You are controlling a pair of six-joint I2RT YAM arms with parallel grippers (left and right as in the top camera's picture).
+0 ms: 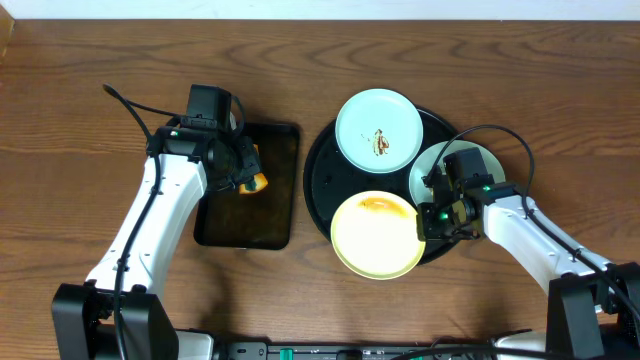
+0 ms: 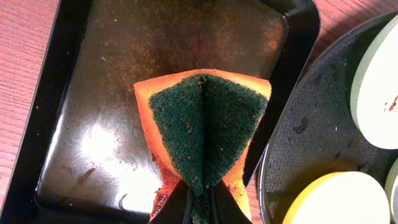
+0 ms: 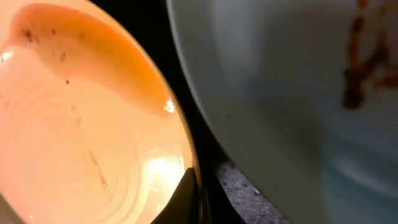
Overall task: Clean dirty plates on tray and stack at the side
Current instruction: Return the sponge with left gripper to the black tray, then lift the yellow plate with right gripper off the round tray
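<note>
The tray [image 1: 318, 175] lies right of the tabletop's middle, glossy black with a raised rim, and all three plates are on it. The top plate [image 1: 378, 130], on the tray's far side, is pale mint with a small brown smear at its centre. The yellow plate [image 1: 378, 235] lies on the tray's near side, its edge overhanging the rim toward the near edge of the table; an orange-brown film stains its far part, and the rest looks wet and shiny. The right plate [image 1: 470, 158], mint as well, lies toward the right edge and is largely hidden under the right gripper [image 1: 432, 215].

That gripper is low between the yellow and right plates. In the right wrist view one dark finger [image 3: 188, 193] rests at the yellow plate's rim, and the jaws are shut, with at most something thin between them.

The left gripper [image 2: 199, 208] is pinched on a sponge [image 2: 205, 124], folded with its green scouring face outward and orange foam at the edges, above the small tray [image 1: 245, 225], a wet black rectangle left of the tray.
</note>
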